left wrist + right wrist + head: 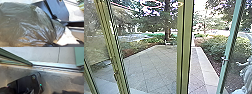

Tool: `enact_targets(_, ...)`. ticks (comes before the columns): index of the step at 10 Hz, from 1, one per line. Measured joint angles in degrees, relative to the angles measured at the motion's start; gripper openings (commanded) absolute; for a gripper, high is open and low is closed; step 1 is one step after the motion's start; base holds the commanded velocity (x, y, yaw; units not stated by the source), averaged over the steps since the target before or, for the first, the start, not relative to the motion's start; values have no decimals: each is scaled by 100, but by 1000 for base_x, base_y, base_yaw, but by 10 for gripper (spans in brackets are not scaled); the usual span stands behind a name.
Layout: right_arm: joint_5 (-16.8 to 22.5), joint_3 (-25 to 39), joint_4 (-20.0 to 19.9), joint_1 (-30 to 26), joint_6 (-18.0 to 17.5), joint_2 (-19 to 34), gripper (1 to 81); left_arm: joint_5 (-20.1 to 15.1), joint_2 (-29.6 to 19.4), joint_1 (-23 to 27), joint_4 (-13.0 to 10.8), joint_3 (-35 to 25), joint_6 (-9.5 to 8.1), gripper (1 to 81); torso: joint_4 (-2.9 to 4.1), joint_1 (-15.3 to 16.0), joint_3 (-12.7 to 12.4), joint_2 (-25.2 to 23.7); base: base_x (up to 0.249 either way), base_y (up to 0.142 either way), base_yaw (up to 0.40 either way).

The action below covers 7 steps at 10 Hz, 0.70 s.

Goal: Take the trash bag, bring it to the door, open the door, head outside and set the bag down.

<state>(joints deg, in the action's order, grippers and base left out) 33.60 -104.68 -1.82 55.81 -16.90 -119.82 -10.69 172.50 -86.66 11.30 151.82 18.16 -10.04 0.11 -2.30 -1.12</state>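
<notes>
Glossy trash bag (30, 25), bulging, creased; straight green frame (186, 45); diamond-patterned paving (151, 63).

Smooth grey floor (56, 84) — patchily stained — with a pale threshold (60, 69) along its edge.

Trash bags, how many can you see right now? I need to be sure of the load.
1. The trash bag shows large in the left wrist view, partly in front of the robot's dark plate. Its bulk could hide another.
</notes>
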Motion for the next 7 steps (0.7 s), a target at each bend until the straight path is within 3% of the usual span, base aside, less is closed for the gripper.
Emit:
enact_targets(1, -111, 35, 4, 193, 0, -2, 811, 55, 7, 6, 0, 5, 0, 10, 0, -2, -2, 0, 0, 0, 0)
enact_targets(2, -789, 188, 15, 841, 28, -123, 811, 218, 35, 9, 0, 5, 0, 10, 0, -2, -2, 0, 0, 0, 0)
enact_targets(4, -1652, 308, 100, 1734, 45, -586, 811, 273, 46, 30, 0, -2, -1, 10, 0, -2, -2, 0, 0, 0, 0)
enact_targets(7, -2542, 63, 302, 2504, 83, -1548, 811, 268, 2, 91, 0, 13, 0, 10, 0, -4, -5, -2, 0, 0, 0)
